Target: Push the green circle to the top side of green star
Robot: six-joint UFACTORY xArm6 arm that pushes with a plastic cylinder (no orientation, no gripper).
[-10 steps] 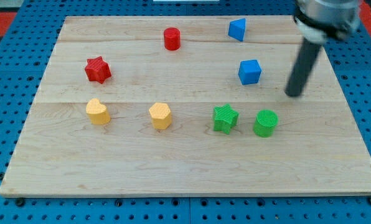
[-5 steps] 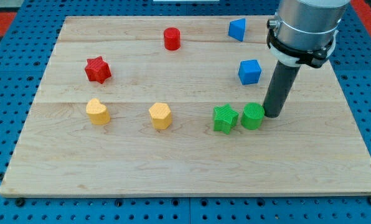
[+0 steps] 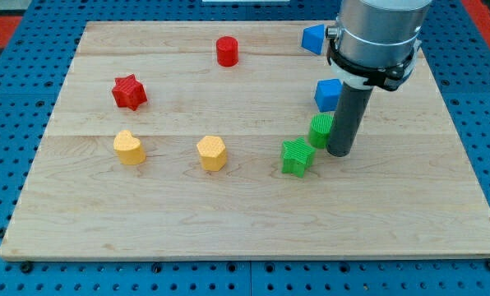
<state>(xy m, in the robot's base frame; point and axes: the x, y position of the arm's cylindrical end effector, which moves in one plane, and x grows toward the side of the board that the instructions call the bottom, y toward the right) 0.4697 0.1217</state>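
Observation:
The green star (image 3: 297,157) lies on the wooden board (image 3: 245,205), right of the middle. The green circle (image 3: 320,130) stands just up and to the right of the star, close to it or touching it. My tip (image 3: 339,153) rests on the board right beside the green circle, at its lower right, and to the right of the star. The rod partly hides the circle's right edge.
A blue cube (image 3: 326,93) sits just above the green circle, partly behind the rod. A blue triangular block (image 3: 312,39) is at the top. A red cylinder (image 3: 227,51), a red star (image 3: 129,91) and two yellow blocks (image 3: 129,147) (image 3: 212,153) lie to the left.
My tip moved left and down, then left against the green circle. The circle slid from the star's right to its upper right. The star has barely moved.

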